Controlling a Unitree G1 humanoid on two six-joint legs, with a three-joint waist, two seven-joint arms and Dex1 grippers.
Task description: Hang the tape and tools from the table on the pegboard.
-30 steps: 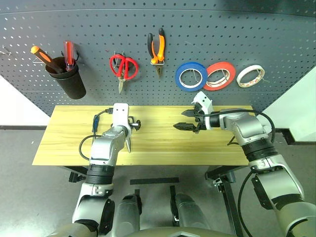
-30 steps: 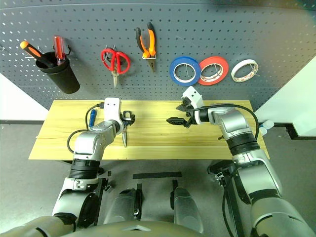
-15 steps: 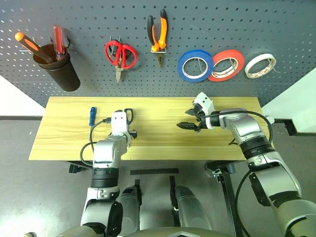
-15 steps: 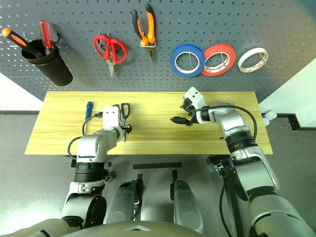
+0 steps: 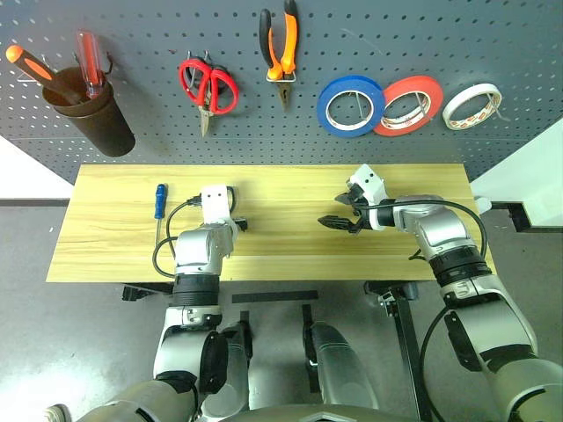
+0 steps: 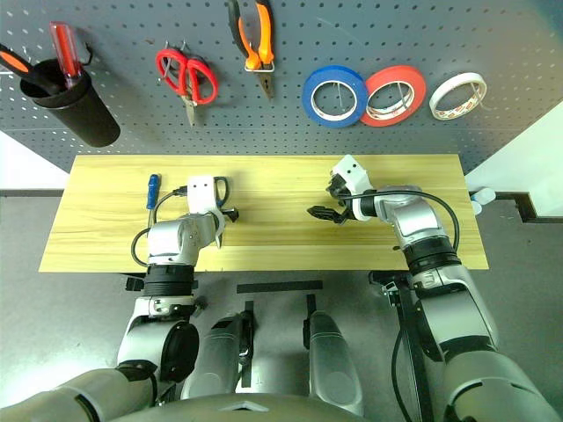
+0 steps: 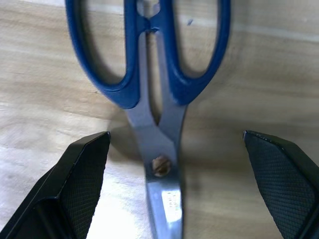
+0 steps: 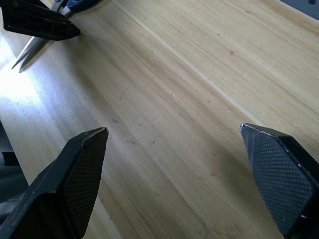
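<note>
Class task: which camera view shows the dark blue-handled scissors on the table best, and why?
The left wrist view: the dark blue-handled scissors lie flat with both loops, pivot screw and blades visible between the open left claw. In the head views that claw hides most of them; the right wrist view catches the blade tips.

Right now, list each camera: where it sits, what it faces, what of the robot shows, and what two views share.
Head stereo pair: on the head, looking forward and down at the table and pegboard; both arms show.
Left wrist: along the open left gripper, at the blue-handled scissors between its fingers.
Right wrist: along the open right gripper, at bare tabletop.
Shared: the right wrist view also catches the scissors' tip.
</note>
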